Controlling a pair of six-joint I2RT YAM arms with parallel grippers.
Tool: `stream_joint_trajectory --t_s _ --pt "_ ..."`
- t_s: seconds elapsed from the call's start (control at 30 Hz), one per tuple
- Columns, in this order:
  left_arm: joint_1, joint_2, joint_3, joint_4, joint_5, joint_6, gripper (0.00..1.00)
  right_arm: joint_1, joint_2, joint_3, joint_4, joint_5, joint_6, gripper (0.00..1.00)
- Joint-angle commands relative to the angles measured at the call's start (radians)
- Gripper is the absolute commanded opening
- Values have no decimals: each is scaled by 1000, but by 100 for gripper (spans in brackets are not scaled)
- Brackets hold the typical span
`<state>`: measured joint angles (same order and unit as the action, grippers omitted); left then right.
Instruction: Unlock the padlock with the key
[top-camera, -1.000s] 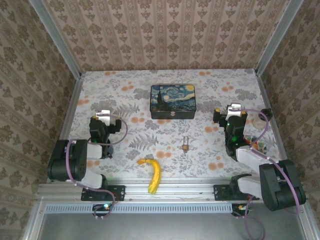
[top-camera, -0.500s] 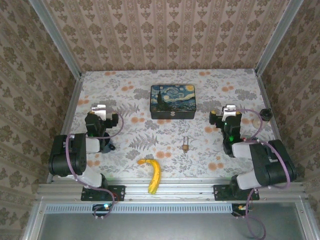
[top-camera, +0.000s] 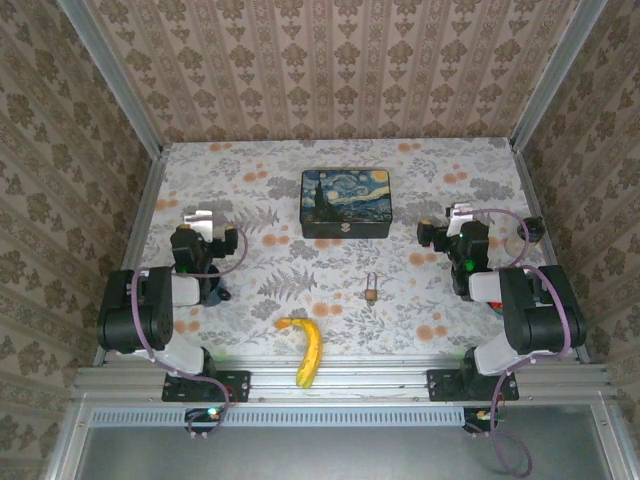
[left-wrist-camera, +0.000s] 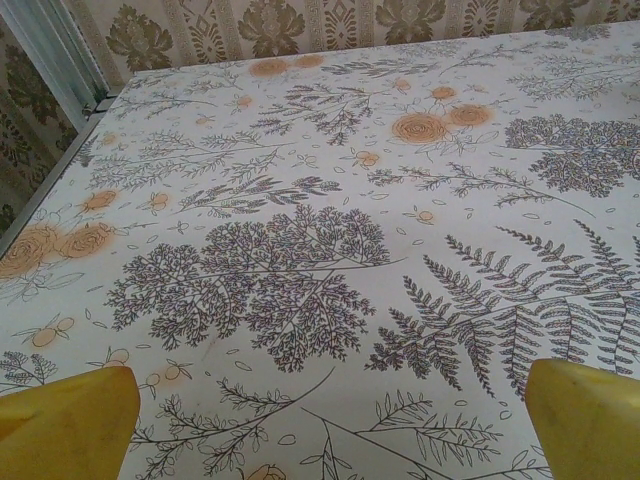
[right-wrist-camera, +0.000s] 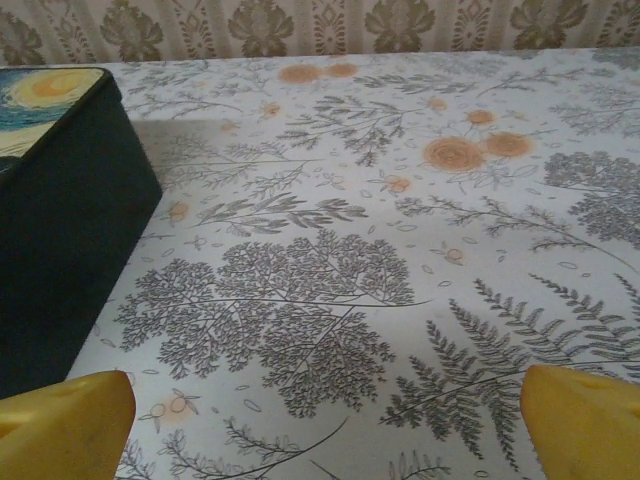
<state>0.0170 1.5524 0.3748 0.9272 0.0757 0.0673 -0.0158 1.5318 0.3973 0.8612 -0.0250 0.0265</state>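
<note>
From above, the padlock (top-camera: 371, 290) lies on the worktop (top-camera: 270, 185) between the two arms. It is a little beyond the banana (top-camera: 305, 350) and in front of the painted box (top-camera: 346, 203). The left tool (top-camera: 203, 220) and right tool (top-camera: 458, 216) are both well apart from it.

Left wrist: the yellow fingers (left-wrist-camera: 65, 420) are spread wide over the flowered worktop, released.

Right wrist: the fingers (right-wrist-camera: 585, 420) are likewise released, with the box at the left.

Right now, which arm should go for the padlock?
Right. The padlock lies right of the table's centre, clearly nearer the right gripper than the left gripper. Both grippers are open and empty, and nothing lies between the right one and the lock.
</note>
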Motion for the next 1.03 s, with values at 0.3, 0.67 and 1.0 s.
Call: stream_joint_trajectory --t_s 0.3,0.67,1.0 --pt "-8 5 16 -5 9 -1 100 36 -5 13 -14 126 13 100" --pt "-11 5 15 -5 6 1 100 36 -6 11 -13 127 13 100" --pt "-10 5 17 -5 4 -1 100 36 -5 12 -13 128 13 100"
